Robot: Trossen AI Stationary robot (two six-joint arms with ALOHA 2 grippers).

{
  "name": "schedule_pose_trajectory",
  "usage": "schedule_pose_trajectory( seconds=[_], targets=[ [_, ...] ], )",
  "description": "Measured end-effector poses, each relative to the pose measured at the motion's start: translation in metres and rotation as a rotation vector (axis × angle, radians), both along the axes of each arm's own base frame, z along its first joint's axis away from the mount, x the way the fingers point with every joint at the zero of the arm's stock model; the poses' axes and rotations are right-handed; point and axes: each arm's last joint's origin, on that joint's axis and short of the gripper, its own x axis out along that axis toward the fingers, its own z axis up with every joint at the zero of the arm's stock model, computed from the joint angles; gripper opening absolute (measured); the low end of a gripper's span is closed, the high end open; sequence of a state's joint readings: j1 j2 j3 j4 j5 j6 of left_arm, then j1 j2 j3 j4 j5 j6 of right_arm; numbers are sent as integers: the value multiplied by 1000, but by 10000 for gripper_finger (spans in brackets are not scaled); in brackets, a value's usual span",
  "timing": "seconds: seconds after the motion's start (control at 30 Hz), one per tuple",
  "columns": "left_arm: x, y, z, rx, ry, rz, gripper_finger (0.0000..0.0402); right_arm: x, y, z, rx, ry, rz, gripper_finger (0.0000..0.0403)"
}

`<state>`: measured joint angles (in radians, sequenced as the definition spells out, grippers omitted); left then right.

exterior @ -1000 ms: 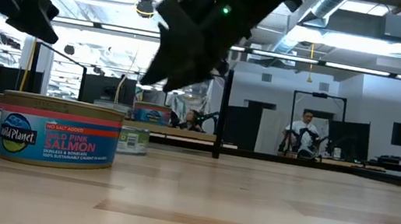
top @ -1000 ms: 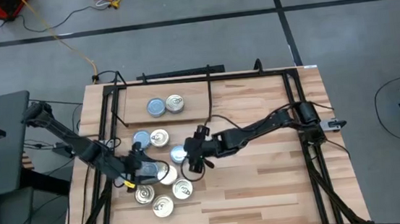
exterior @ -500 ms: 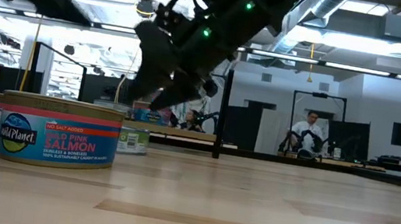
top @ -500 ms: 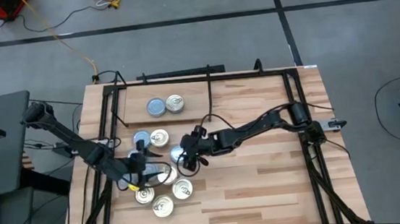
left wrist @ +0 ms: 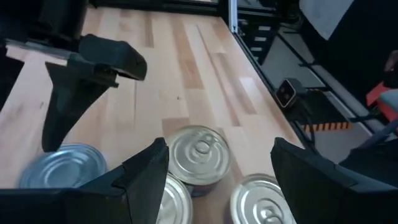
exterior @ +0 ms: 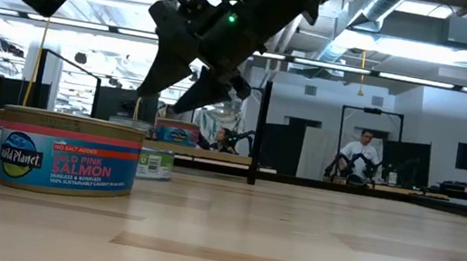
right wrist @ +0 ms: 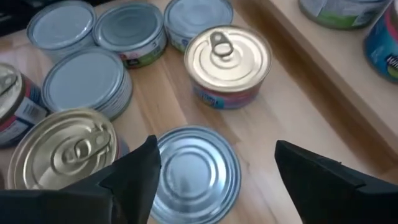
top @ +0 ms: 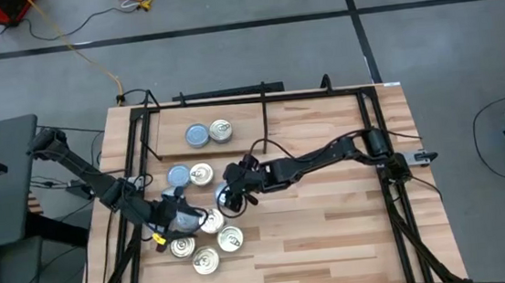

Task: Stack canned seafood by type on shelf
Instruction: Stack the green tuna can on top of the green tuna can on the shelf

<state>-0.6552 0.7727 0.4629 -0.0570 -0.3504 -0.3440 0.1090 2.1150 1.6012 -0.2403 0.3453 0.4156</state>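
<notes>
Tins of canned seafood — small flat round cans, some with bluish-grey tops, some with shiny gold pull-tab tops — lie mostly in a loose cluster on the butcher-block tabletop [top: 334, 235], just in front of the light wooden shelf board with its thin black frame [top: 242, 129]. Two already sit side by side on that shelf, one grey-topped tin [top: 197, 135] and one gold-topped tin [top: 220, 130].

The right gripper [right wrist: 211, 180] hangs directly over a bluish-grey-topped tin [right wrist: 196, 173] at the cluster's edge, its fingers spread wide and holding nothing. To take it cleanly, the gripper should probably drop straight down so the fingers straddle the rim. A gold pull-tab tin [right wrist: 62, 149] sits just beside it, so a skewed descent could nudge that neighbour. This tin likely belongs with the grey one on the shelf.

The left gripper [left wrist: 214, 168] hovers over the gold-topped tins [left wrist: 200, 152] at the near side of the cluster, fingers likewise apart and empty.

The tins look low, rigid and smooth-walled, with paper labels — one in the low view reads pink salmon [exterior: 70, 153].
</notes>
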Motion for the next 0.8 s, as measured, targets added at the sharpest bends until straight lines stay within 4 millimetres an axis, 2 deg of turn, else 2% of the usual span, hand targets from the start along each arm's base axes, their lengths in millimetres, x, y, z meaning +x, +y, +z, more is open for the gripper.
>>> schedule_pose_trajectory(
  seconds=[0.2,0.33,0.53,0.8],
  targets=[
    [-1,0,-4,-31,48,13,269,-4,13,-2,20,15,-23,348],
    [0,0,-8,10,14,-10,269,-4,19,-2,18,7,-28,343],
    [-1,2,-25,119,-43,-66,269,0,0,1,35,-16,-74,341],
    [-1,2,-27,98,-6,-156,269,8,-16,10,-43,-88,-25,341]
  ],
)
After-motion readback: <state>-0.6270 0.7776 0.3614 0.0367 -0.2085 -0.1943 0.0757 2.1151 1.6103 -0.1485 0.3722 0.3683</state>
